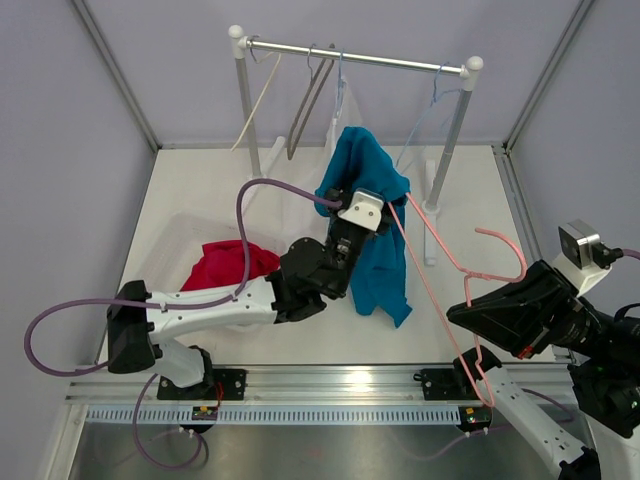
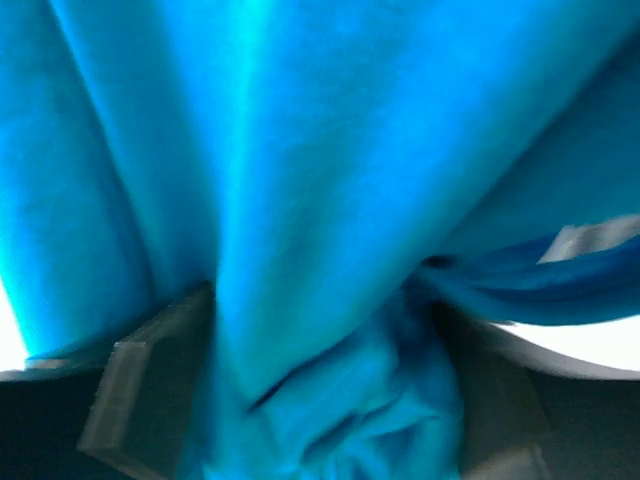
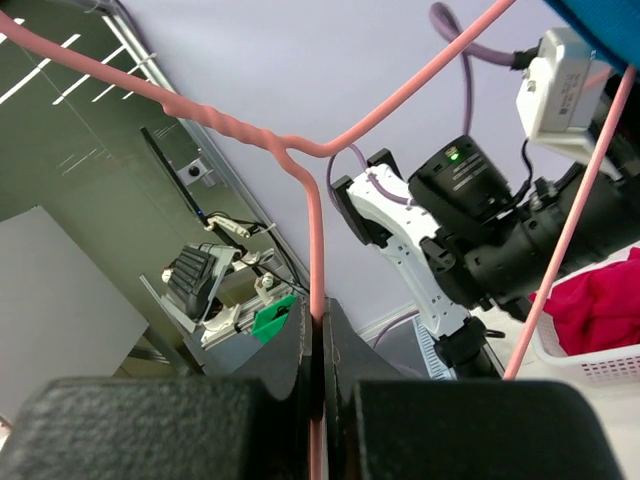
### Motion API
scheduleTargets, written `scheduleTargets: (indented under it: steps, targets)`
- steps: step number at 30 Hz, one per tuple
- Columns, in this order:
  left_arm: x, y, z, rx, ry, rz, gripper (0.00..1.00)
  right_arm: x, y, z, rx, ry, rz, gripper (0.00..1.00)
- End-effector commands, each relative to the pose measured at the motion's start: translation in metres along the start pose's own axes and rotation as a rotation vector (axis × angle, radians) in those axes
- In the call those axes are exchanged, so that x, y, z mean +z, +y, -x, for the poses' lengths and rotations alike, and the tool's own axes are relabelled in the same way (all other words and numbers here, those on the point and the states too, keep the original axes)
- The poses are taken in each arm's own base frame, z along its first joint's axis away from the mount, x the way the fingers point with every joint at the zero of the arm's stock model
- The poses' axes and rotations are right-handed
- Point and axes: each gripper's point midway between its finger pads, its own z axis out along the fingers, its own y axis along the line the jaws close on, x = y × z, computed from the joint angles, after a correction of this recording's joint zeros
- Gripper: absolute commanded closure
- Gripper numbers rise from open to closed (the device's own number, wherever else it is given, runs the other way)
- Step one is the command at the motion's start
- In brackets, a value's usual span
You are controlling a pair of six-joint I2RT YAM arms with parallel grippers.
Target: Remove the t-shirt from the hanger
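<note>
The blue t-shirt [image 1: 372, 255] hangs bunched over one end of a pink wire hanger [image 1: 433, 285] above the middle of the table. My left gripper [image 1: 352, 232] is pushed into the cloth. In its wrist view the t-shirt [image 2: 300, 180] fills the picture. Both fingers [image 2: 150, 390] stand wide apart, with a loose fold of cloth between them. My right gripper [image 3: 318, 335] is shut on the hanger [image 3: 316, 250] near its hook, holding it up at the right [image 1: 482, 350].
A metal clothes rail [image 1: 350, 55] stands at the back with several bare hangers on it. A white basket [image 1: 175, 250] at the left holds a red garment [image 1: 225, 265], also seen from the right wrist [image 3: 600, 310]. Walls close in the left, right and back.
</note>
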Motion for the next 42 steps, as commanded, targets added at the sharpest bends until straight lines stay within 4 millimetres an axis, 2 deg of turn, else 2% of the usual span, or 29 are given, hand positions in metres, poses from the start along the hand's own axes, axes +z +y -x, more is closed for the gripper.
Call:
scheduleTargets:
  steps: [1,2,3,5,8,10,12,13,15,16,18,19,20,22,23,25,26,28,30,31,32,33,34,35,36,38,39,40,42]
  targets:
    - [0.02,0.018,0.047,-0.115,-0.128,0.02,0.48,-0.01,0.042,0.003,-0.06,0.003,0.121,1.0]
    - [0.025,0.019,0.054,-0.118,-0.136,0.015,0.66,-0.011,0.044,0.004,-0.054,0.002,0.127,1.0]
    - [0.032,0.023,0.053,-0.109,-0.134,0.027,0.88,-0.013,0.047,0.004,-0.056,-0.003,0.126,1.0]
    - [0.036,0.023,0.056,-0.102,-0.136,0.011,1.0,-0.016,0.05,0.005,-0.081,-0.016,0.114,1.0]
    - [0.033,0.024,0.066,-0.108,-0.149,-0.023,1.0,-0.023,0.053,0.007,-0.116,-0.036,0.072,1.0]
    - [0.03,0.028,0.076,-0.131,-0.157,-0.033,1.0,-0.027,0.046,0.002,-0.128,-0.027,0.029,1.0]
    - [0.029,0.023,0.083,-0.122,-0.148,-0.081,1.0,-0.031,0.036,-0.001,-0.12,-0.026,-0.03,1.0]
    - [0.03,0.026,0.103,-0.154,-0.169,-0.096,1.0,-0.035,0.033,-0.004,-0.152,-0.03,-0.051,1.0]
    - [0.026,0.021,0.122,-0.154,-0.167,-0.175,1.0,-0.042,0.021,-0.006,-0.149,-0.051,-0.132,1.0]
    - [0.025,0.029,0.152,-0.208,-0.206,-0.193,1.0,-0.048,0.019,-0.006,-0.181,-0.066,-0.156,1.0]
    - [0.019,0.022,0.172,-0.219,-0.197,-0.289,1.0,-0.057,0.008,-0.004,-0.191,-0.1,-0.245,1.0]
    - [0.015,0.021,0.185,-0.273,-0.2,-0.327,1.0,-0.061,0.005,-0.004,-0.202,-0.111,-0.269,1.0]
    - [0.006,0.022,0.211,-0.302,-0.223,-0.4,1.0,-0.064,-0.005,0.001,-0.225,-0.134,-0.319,1.0]
    - [-0.007,0.021,0.235,-0.367,-0.233,-0.479,1.0,-0.067,-0.024,-0.003,-0.226,-0.123,-0.39,1.0]
    - [-0.015,0.029,0.254,-0.382,-0.245,-0.51,1.0,-0.067,-0.041,-0.003,-0.217,-0.128,-0.442,1.0]
    - [-0.022,0.041,0.265,-0.39,-0.237,-0.512,1.0,-0.066,-0.056,-0.004,-0.214,-0.121,-0.482,1.0]
    - [-0.024,0.053,0.271,-0.393,-0.24,-0.482,1.0,-0.064,-0.067,-0.007,-0.208,-0.108,-0.498,1.0]
    - [-0.035,0.084,0.289,-0.382,-0.275,-0.427,1.0,-0.062,-0.073,-0.003,-0.222,-0.116,-0.511,1.0]
    - [-0.038,0.112,0.287,-0.351,-0.257,-0.33,1.0,-0.059,-0.077,-0.001,-0.234,-0.119,-0.517,1.0]
    - [-0.047,0.134,0.294,-0.322,-0.276,-0.289,1.0,-0.059,-0.079,0.0,-0.238,-0.117,-0.523,1.0]
    - [-0.049,0.15,0.288,-0.301,-0.254,-0.22,1.0,-0.057,-0.08,0.0,-0.239,-0.114,-0.521,1.0]
    - [-0.049,0.158,0.281,-0.271,-0.237,-0.184,1.0,-0.055,-0.08,0.002,-0.241,-0.114,-0.516,1.0]
    - [-0.058,0.18,0.284,-0.236,-0.251,-0.132,1.0,-0.053,-0.081,0.002,-0.241,-0.112,-0.512,1.0]
    - [-0.059,0.196,0.276,-0.21,-0.232,-0.058,1.0,-0.051,-0.082,0.002,-0.24,-0.109,-0.503,1.0]
    - [-0.062,0.202,0.268,-0.183,-0.222,-0.031,1.0,-0.049,-0.083,0.002,-0.239,-0.107,-0.498,1.0]
    - [-0.066,0.211,0.237,-0.118,-0.196,0.02,1.0,-0.045,-0.086,0.0,-0.229,-0.097,-0.486,1.0]
    - [-0.066,0.213,0.224,-0.118,-0.176,0.036,1.0,-0.043,-0.086,0.001,-0.23,-0.099,-0.477,1.0]
    - [-0.068,0.209,0.201,-0.094,-0.144,0.027,1.0,-0.041,-0.085,-0.001,-0.225,-0.092,-0.465,1.0]
    - [-0.067,0.221,0.175,-0.094,-0.111,0.084,1.0,-0.039,-0.087,-0.001,-0.219,-0.082,-0.466,1.0]
